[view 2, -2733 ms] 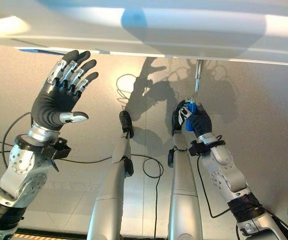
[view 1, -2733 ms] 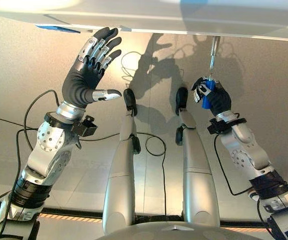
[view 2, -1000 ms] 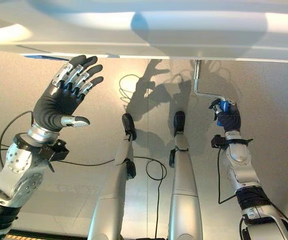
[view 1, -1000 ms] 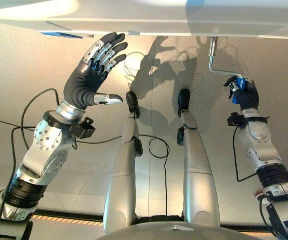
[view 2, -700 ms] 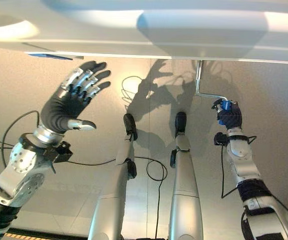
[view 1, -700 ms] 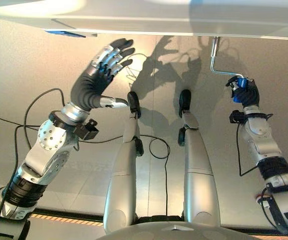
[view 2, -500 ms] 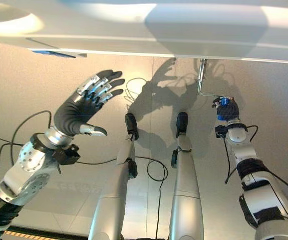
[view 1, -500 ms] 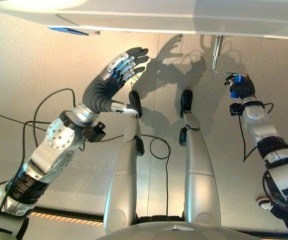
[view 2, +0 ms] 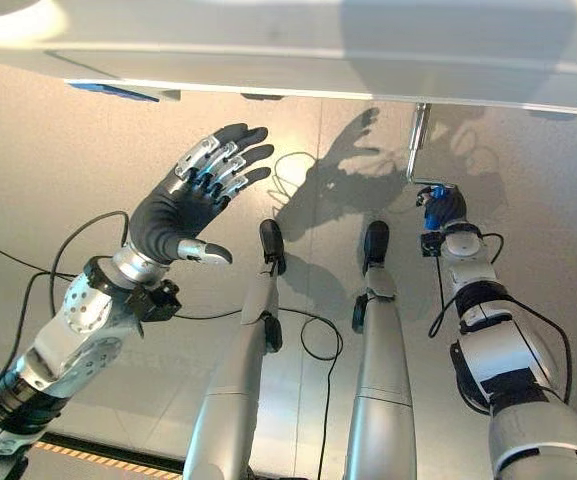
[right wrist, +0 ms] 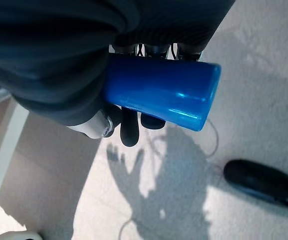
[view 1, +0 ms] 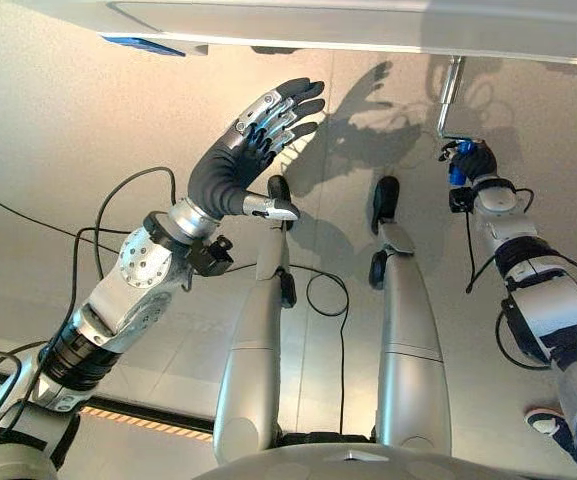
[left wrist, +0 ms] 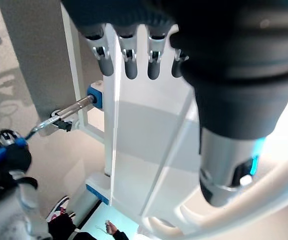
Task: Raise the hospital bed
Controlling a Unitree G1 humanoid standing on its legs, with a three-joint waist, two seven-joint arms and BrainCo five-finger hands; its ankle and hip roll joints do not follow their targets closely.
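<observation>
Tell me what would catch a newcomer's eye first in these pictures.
Probably the left hand, raised with fingers spread, open and empty, just below the white bed frame. Next, on the robot's right, the right hand clenched round the blue handle of a metal crank hanging from the bed.

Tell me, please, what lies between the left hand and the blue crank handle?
Nothing solid: in the left eye view the open left hand and the blue crank handle, gripped by the right hand, are separated by bare floor.

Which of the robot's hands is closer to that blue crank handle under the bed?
Right. The right hand is curled round the blue crank handle; the left hand hangs open, well off to its side.
</observation>
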